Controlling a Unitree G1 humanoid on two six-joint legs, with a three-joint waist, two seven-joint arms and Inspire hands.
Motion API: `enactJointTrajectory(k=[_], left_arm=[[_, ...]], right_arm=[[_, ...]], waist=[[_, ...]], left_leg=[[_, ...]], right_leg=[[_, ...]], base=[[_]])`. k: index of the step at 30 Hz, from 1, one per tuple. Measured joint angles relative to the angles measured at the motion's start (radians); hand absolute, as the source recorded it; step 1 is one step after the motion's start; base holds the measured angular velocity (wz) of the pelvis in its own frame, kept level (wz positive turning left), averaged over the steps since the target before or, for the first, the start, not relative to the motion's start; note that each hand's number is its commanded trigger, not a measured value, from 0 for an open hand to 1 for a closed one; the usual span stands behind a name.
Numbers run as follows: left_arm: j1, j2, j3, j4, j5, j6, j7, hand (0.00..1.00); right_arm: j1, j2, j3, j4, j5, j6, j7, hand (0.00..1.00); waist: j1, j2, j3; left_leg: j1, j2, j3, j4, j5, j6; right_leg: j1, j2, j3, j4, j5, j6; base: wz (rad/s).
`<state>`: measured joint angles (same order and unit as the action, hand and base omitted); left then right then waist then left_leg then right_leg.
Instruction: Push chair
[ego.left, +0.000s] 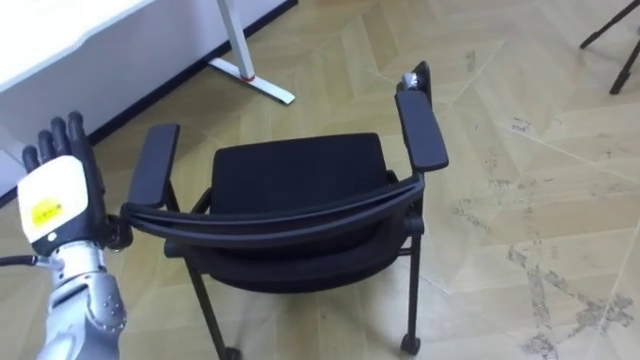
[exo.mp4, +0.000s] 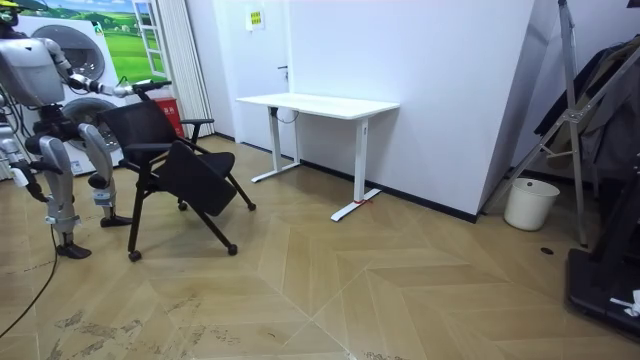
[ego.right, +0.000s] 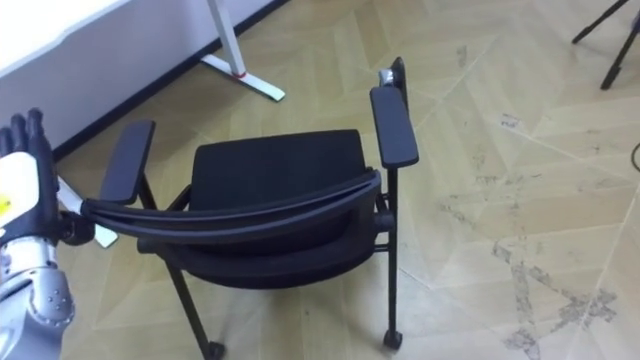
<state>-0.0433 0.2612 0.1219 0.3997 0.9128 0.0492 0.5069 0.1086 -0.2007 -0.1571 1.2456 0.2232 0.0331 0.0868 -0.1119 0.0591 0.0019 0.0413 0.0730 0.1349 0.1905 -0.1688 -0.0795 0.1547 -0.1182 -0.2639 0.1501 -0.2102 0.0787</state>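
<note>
A black chair on castors stands right in front of me, its seat (ego.left: 295, 170) facing the white desk. Its curved backrest (ego.left: 280, 217) runs across the view, with one armrest (ego.left: 152, 165) on the left and the other (ego.left: 420, 128) on the right. My left hand (ego.left: 58, 195) is open, fingers straight and pointing up. It is at the backrest's left end, and the thumb touches that end. In the room view I stand behind the chair (exo.mp4: 150, 125) at the room view's left, one arm stretched to the top of its back.
The white desk (ego.left: 60, 40) lies ahead on the left, its foot (ego.left: 250, 80) on the wood floor just beyond the chair. Dark tripod legs (ego.left: 610, 40) stand at the far right. A white bin (exo.mp4: 530, 203) stands by the wall at the room view's right.
</note>
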Motion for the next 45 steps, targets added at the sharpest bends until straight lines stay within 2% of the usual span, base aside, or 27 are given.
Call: enactJointTrajectory(k=[5, 8, 12, 21, 26, 30, 32, 33, 35, 36, 39, 42, 44, 45], left_arm=[[0.0, 0.003, -0.051, -0.03, 0.045, 0.036, -0.034, 0.0], [0.001, 0.005, -0.081, -0.042, 0.084, 0.055, -0.064, 0.0], [0.001, 0.012, -0.097, -0.066, 0.163, 0.066, -0.105, 0.0], [0.001, 0.096, -0.218, -0.176, 0.173, 0.145, -0.244, 0.0], [0.002, 0.152, -0.287, -0.244, 0.193, 0.163, -0.4, 0.0], [0.002, 0.163, -0.341, -0.279, 0.188, 0.165, -0.526, 0.0], [0.002, 0.187, -0.392, -0.325, 0.187, 0.163, -0.608, 0.0], [0.001, 0.192, -0.401, -0.338, 0.187, 0.162, -0.627, 0.0], [-0.001, 0.199, -0.404, -0.376, 0.187, 0.159, -0.705, 0.0], [-0.002, 0.201, -0.404, -0.386, 0.188, 0.16, -0.724, 0.0], [-0.008, 0.225, -0.404, -0.456, 0.187, 0.161, -0.818, 0.0], [-0.042, 0.226, -0.404, -0.461, 0.133, 0.162, -0.906, 0.0], [-0.052, 0.226, -0.4, -0.46, 0.098, 0.162, -0.945, 0.0], [-0.053, 0.226, -0.4, -0.46, 0.096, 0.162, -0.958, 0.0]], right_arm=[[-0.013, -0.017, 0.028, 0.006, 0.002, 0.0, 0.014, 0.0], [-0.02, -0.026, 0.051, 0.006, 0.007, -0.004, 0.019, 0.0], [-0.02, -0.027, 0.067, 0.006, 0.012, -0.011, 0.018, 0.0], [-0.051, -0.038, 0.127, 0.045, 0.036, -0.009, 0.012, 0.0], [-0.062, -0.041, 0.113, 0.046, 0.004, -0.011, 0.033, 0.0], [-0.07, -0.045, 0.101, 0.045, -0.011, -0.011, 0.04, 0.0], [-0.084, -0.049, 0.101, 0.047, -0.023, -0.011, 0.04, 0.0], [-0.089, -0.05, 0.101, 0.047, -0.027, -0.011, 0.04, 0.0], [-0.099, -0.055, 0.091, 0.047, -0.039, -0.012, 0.039, 0.0], [-0.098, -0.057, 0.091, 0.048, -0.041, -0.012, 0.039, 0.0], [-0.095, -0.065, 0.085, 0.049, -0.057, -0.012, 0.039, 0.0], [-0.095, -0.08, 0.081, 0.052, -0.079, -0.012, 0.039, 0.0], [-0.093, -0.083, 0.06, 0.052, -0.078, -0.012, 0.039, 0.0], [-0.091, -0.083, 0.054, 0.052, -0.076, -0.012, 0.039, 0.0]], waist=[[0.007, 0.014, -0.0021], [0.007, 0.021, 0.0004], [0.007, 0.021, 0.0015], [0.008, 0.019, 0.003], [-0.017, 0.027, 0.0031], [-0.03, 0.044, 0.004], [-0.039, 0.057, 0.0058], [-0.042, 0.06, 0.0039], [-0.049, 0.067, 0.0058], [-0.05, 0.07, 0.0033], [-0.055, 0.065, 0.0073], [-0.051, 0.066, 0.0066], [-0.05, 0.072, 0.0036], [-0.05, 0.07, 0.0048]], left_leg=[[0.002, 0.0, 0.0, 0.001, 0.002, 0.002], [0.001, 0.0, 0.0, 0.0, 0.004, 0.005], [0.001, -0.001, -0.001, 0.0, 0.004, 0.006], [-0.013, -0.003, -0.01, 0.005, 0.004, 0.006], [-0.02, -0.009, -0.026, 0.007, 0.004, 0.007], [-0.021, -0.009, -0.027, 0.008, 0.004, 0.007], [-0.026, -0.009, -0.026, 0.011, 0.004, 0.007], [-0.031, -0.009, -0.025, 0.013, 0.004, 0.007], [-0.038, -0.009, -0.019, 0.014, 0.005, 0.008], [-0.039, -0.009, -0.018, 0.015, 0.005, 0.008], [-0.039, -0.008, -0.015, 0.015, 0.005, 0.008], [-0.039, -0.008, -0.015, 0.015, 0.005, 0.008], [-0.039, -0.008, -0.016, 0.015, 0.005, 0.008], [-0.039, -0.009, -0.016, 0.015, 0.005, 0.008]], right_leg=[[0.005, 0.0, -0.001, 0.001, 0.001, -0.001], [0.004, -0.001, -0.003, 0.002, 0.001, -0.001], [0.004, -0.001, -0.003, 0.002, 0.001, -0.001], [-0.002, -0.003, -0.013, 0.001, 0.001, -0.001], [0.002, -0.005, -0.012, 0.0, 0.001, -0.001], [0.001, -0.005, -0.01, 0.0, 0.001, -0.001], [-0.006, -0.005, -0.003, 0.0, 0.001, -0.001], [-0.011, -0.005, 0.0, 0.0, 0.001, -0.001], [-0.023, -0.005, 0.011, 0.001, 0.001, -0.001], [-0.025, -0.005, 0.013, 0.001, 0.001, -0.001], [-0.026, -0.006, 0.014, 0.001, 0.001, -0.001], [-0.026, -0.006, 0.018, 0.001, 0.001, -0.001], [-0.026, -0.006, 0.019, 0.001, 0.001, -0.001], [-0.026, -0.006, 0.019, 0.001, 0.001, -0.001]], base=[[0.01], [0.0], [0.0], [0.05], [0.1], [0.02], [-0.07], [-0.11], [-0.11], [-0.06], [-0.01], [0.0], [0.0], [0.0]])
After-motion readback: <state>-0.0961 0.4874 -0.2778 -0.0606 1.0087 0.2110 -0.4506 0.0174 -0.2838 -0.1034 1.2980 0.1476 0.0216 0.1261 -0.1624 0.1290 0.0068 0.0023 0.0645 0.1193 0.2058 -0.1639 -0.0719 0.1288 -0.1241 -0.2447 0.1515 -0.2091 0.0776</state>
